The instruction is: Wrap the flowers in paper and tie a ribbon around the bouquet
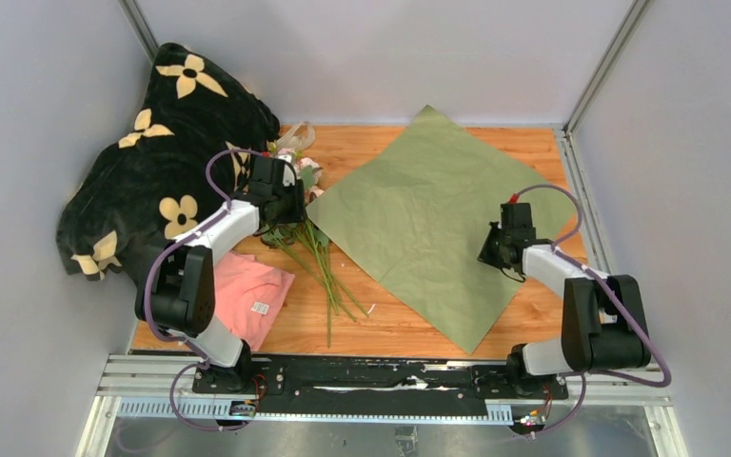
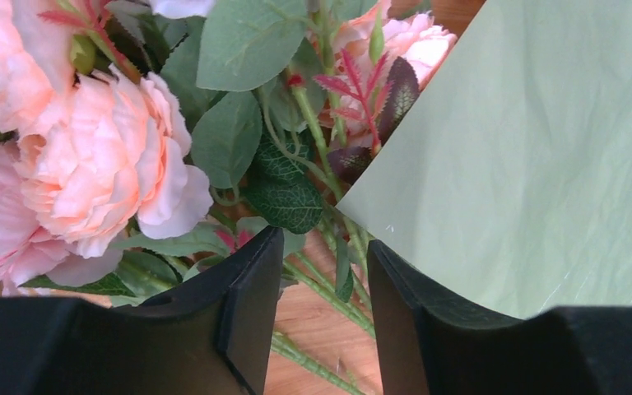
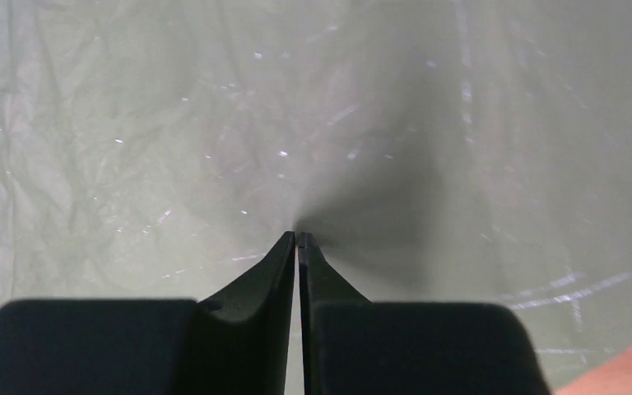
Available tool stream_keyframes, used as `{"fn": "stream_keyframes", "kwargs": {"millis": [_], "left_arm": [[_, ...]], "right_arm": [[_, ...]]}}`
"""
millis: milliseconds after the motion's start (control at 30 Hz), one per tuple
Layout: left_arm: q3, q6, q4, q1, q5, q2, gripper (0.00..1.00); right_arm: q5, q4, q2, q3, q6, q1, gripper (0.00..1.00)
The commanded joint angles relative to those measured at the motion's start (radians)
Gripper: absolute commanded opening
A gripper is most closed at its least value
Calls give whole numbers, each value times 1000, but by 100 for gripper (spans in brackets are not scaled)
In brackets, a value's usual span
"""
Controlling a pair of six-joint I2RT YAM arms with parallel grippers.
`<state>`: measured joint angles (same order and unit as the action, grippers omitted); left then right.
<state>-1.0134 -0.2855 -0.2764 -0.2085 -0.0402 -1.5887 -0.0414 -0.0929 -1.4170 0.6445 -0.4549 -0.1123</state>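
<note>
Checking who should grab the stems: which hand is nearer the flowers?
Left. The left hand is right at the flowers, its open jaws straddling their stems; the right hand is off to the side, closed on the green paper.

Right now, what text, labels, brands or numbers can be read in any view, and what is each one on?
No text is legible in any view.
The white label on the pink cloth: dark marks, too small to read.
The paper and the black blanket: no lettering visible.
</note>
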Motion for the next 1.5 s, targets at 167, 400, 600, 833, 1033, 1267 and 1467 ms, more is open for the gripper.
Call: {"fn": "stream_keyframes", "kwargs": {"millis": [167,400,600,833,1033,1267,1467], "left_arm": [[-26,-4,21,-35,25,-67,51],[46,-112,-48,-35,0,-10,44],[93,-81,30,-121,74,124,38],[111,-112,-17,-129,122,72,38],[99,-122,-17,-129,90,-2,36],[99,-107,-15,-129,112,-19,14],[25,-96,-94,-105,102,42,0]], "right_arm": [[32,-95,97,-112,28,103,10],[22,-154,197,-97,51,154,10],[15,-199,271,-82,52,132,9],[-21,-206,304,-77,40,116,9],[-22,-219,322,-75,46,117,9],[-26,-217,322,-80,49,117,9],[-27,-246,352,-57,56,117,9]]}}
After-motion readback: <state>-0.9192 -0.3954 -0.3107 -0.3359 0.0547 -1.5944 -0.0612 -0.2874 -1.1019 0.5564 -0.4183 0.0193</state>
